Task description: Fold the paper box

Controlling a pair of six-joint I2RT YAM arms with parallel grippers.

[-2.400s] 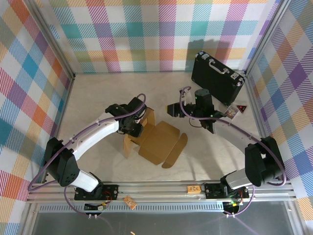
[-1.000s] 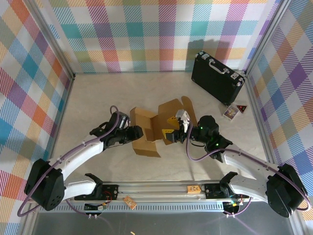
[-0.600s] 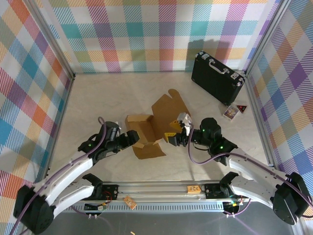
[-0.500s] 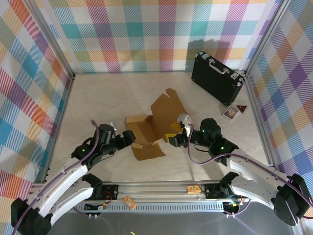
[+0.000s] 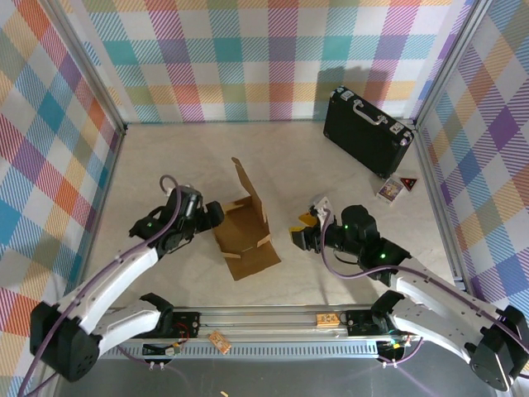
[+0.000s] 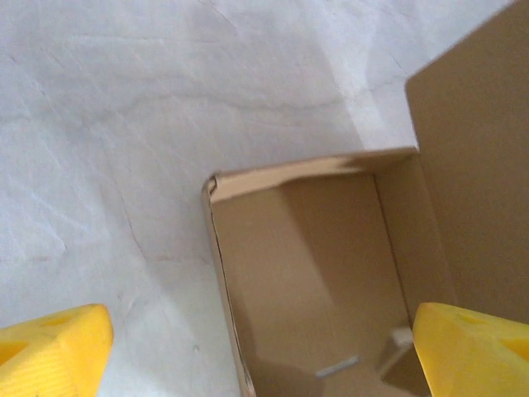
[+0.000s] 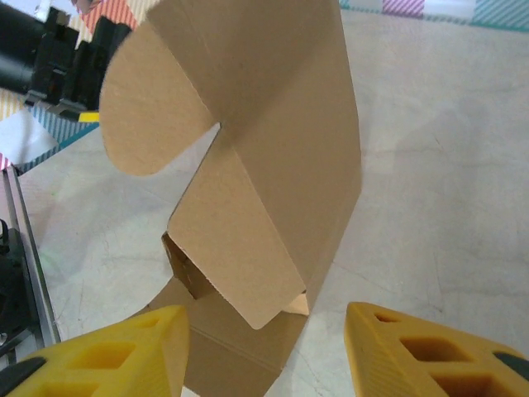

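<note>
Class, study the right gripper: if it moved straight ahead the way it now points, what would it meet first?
The right gripper would probably meet the paper box first: its upright flap stands straight ahead of it, though depth is unclear.

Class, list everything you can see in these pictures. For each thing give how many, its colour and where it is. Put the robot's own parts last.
paper box: one, brown, table centre, partly folded, one flap standing up
black case: one, black with silver trim, far right of the table
small items: two, one pale, one dark with red, by the right wall; too small to identify
table: one, pale
walls: three, multicoloured check
rail: one, silver, near edge
left arm: one, white and black, left of the box
right arm: one, white and black, right of the box
left fingers: two, yellow, apart, over the box
right fingers: two, yellow, apart, right of the box
</note>
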